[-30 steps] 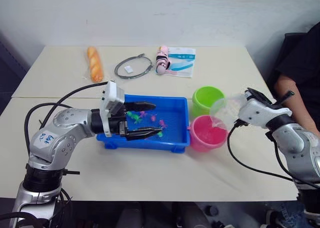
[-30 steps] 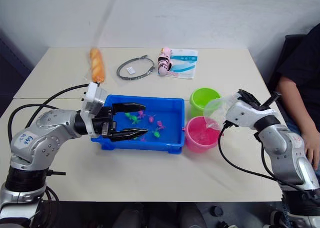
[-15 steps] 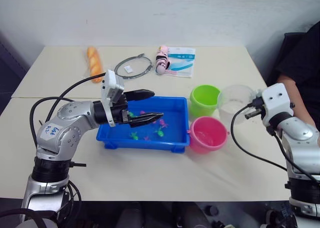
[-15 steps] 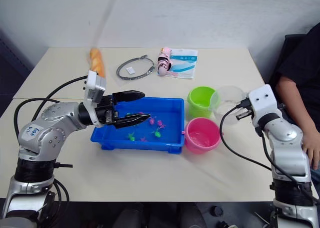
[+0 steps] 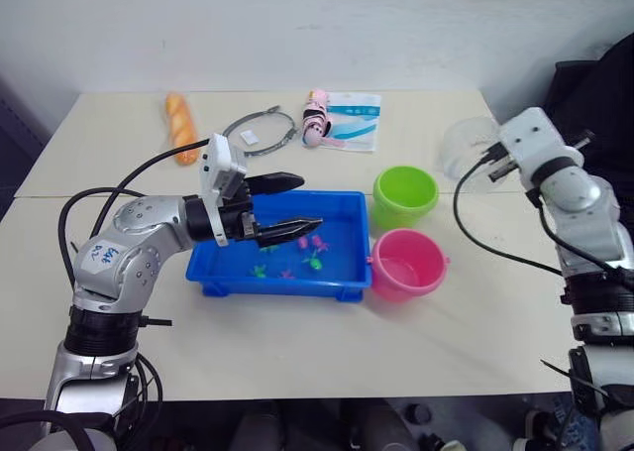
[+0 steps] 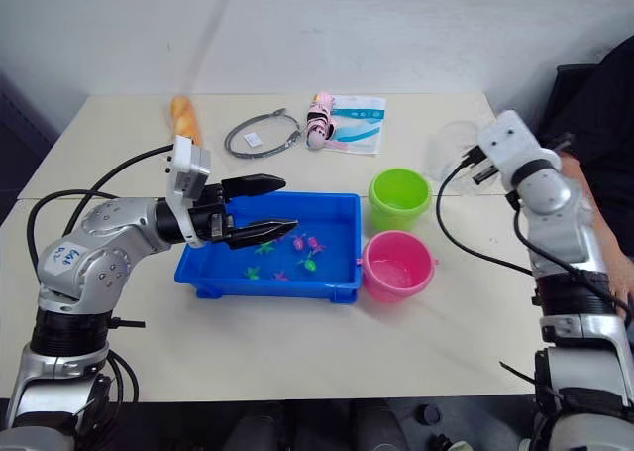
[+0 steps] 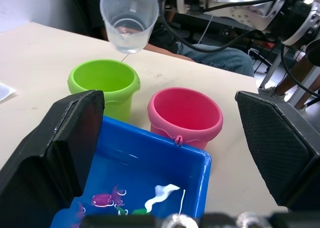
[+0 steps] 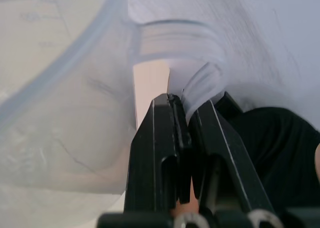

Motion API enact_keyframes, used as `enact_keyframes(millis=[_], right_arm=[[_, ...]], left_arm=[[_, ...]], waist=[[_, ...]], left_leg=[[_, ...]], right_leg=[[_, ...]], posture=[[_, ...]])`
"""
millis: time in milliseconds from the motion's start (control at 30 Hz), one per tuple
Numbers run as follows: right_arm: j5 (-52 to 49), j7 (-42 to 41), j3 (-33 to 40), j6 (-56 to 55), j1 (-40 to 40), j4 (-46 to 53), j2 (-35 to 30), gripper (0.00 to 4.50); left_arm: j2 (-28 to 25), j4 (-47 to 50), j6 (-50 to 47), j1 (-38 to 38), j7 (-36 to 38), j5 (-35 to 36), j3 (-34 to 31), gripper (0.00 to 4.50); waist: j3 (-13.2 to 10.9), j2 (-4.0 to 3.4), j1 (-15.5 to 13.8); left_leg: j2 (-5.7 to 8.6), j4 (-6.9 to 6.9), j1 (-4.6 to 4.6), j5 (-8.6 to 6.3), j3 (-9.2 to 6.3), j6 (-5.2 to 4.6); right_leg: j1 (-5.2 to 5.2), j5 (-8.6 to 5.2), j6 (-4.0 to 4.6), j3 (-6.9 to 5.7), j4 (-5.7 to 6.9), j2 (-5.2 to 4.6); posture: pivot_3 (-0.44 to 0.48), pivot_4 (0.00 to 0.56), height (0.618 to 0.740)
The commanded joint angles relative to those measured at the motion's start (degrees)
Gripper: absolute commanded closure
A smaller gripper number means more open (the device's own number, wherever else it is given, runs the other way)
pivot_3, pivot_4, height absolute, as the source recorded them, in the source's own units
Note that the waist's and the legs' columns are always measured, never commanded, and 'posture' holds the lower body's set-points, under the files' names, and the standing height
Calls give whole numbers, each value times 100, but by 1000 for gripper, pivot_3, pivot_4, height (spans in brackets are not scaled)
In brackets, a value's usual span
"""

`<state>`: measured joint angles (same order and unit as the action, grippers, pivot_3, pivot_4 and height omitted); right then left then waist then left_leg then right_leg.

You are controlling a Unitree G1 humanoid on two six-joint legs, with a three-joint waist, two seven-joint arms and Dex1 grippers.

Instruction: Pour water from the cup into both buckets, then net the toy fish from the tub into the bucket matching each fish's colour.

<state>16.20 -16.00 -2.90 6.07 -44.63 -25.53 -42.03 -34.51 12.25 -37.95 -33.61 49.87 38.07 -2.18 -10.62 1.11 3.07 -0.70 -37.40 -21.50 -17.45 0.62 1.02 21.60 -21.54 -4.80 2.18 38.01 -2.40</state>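
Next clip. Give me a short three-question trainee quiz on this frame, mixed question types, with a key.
1. True or false: the right gripper grips the clear cup by its handle.
2. Which bucket stands nearer the tub's far corner: A) the green bucket, B) the pink bucket?
3. Fill in: the left gripper hovers, fingers open, over the ____.

Key:
1. True.
2. A.
3. Tub, above the toy fish.

Buckets right of tub, fish inside.
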Motion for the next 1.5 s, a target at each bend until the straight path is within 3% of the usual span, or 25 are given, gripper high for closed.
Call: enact_keyframes(millis=[33, 233, 567, 1067, 1267, 1333, 1433, 1500], right_arm=[[671, 508, -418, -879, -515, -555, -101, 4462], [1836, 1468, -1242, -1835, -1300, -1493, -229, 4462], [3494, 2723, -2289, -2650, -1856, -1811, -440, 4462], [4047, 2873, -2589, -3082, -2217, -2115, -331, 4462], [3674, 2701, -2353, -3129, -2092, -2376, -381, 4462], [2933, 2410, -1875, -3081, -1899, -2538, -288, 4462], [703, 965, -352, -1993, -1422, -2489, 237, 4462], [48, 442, 141, -1423, -1198, -2174, 331, 4462]], left_arm=[[0, 54, 105, -94, 15, -14, -101, 0], [47, 171, 72, -75, -64, -8, -93, 0], [-11, 342, 152, -16, -120, -42, -115, 0], [54, 645, 68, 136, -204, 155, -249, 0], [42, 608, 122, 158, -199, 99, -267, 0], [37, 601, 134, 149, -192, 87, -260, 0], [-11, 615, 111, 117, -121, 107, -247, 0], [-30, 640, 22, 85, -108, 193, -277, 0]], waist=[[0, 0, 11], [0, 0, 25], [0, 0, 27], [0, 0, 35], [0, 0, 41], [0, 0, 37], [-1, 1, 31], [-1, 1, 23]], left_leg=[[0, 0, -1, 0, 0, 0], [0, -4, -3, 0, 0, 1], [0, -4, -5, 1, 0, 2], [0, -5, -6, 2, 1, 4], [0, -5, -5, 2, 1, 4], [0, -5, -5, 2, 1, 4], [-5, -9, -5, 2, -1, 3], [-5, -12, -5, 2, -2, 3]], right_leg=[[0, 0, 0, 0, -1, 0], [4, 0, 0, -1, 1, -1], [7, 0, 0, 0, 2, 0], [9, 0, 0, 0, 4, 0], [9, 0, 0, 0, 5, 1], [9, 0, 0, 1, 5, 1], [-1, 0, 0, -5, 2, 3], [-7, 1, -1, -9, 5, 4]], posture=[[0, 150, 740], [0, 150, 740], [0, 150, 740], [0, 150, 740], [0, 150, 740], [0, 150, 740], [0, 150, 740], [0, 150, 740]])
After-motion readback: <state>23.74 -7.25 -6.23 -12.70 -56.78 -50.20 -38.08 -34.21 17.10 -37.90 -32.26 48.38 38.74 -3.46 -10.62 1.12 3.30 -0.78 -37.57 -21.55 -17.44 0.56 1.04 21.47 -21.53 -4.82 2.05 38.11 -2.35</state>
